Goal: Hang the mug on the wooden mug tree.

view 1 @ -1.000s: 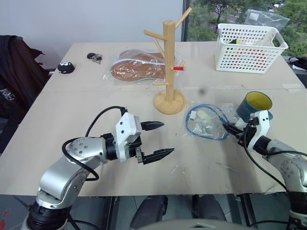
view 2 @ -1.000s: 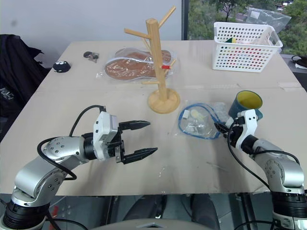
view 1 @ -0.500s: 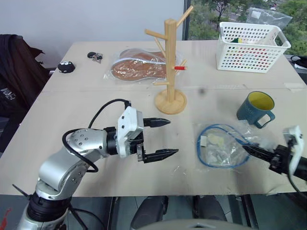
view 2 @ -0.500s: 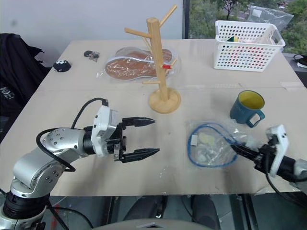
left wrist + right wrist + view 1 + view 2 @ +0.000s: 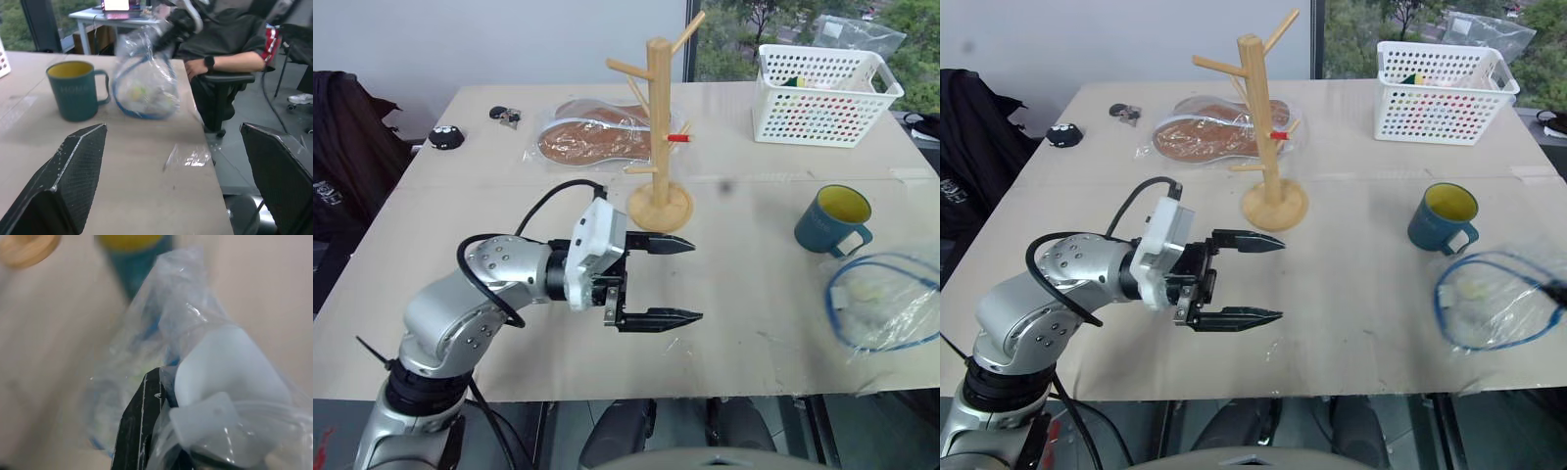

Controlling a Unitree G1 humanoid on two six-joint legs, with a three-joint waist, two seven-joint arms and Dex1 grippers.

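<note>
- While the left gripper [image 5: 675,279] hangs with its fingers spread wide and empty, the wooden mug tree [image 5: 659,137] stands just beyond it; the mug [image 5: 831,221] sits upright, well off toward its fingertips' side.
- Left wrist: mug beside a clear plastic bag [image 5: 145,81] (blurred).
- Right wrist: the right gripper [image 5: 146,431] is clamped on that bag.

Silver arm, white wrist block, black cable — black-fingered tool [image 5: 675,279] (tapered).

The clear plastic bag [image 5: 889,313] is cut off at the right edge, its contents blurred
</note>
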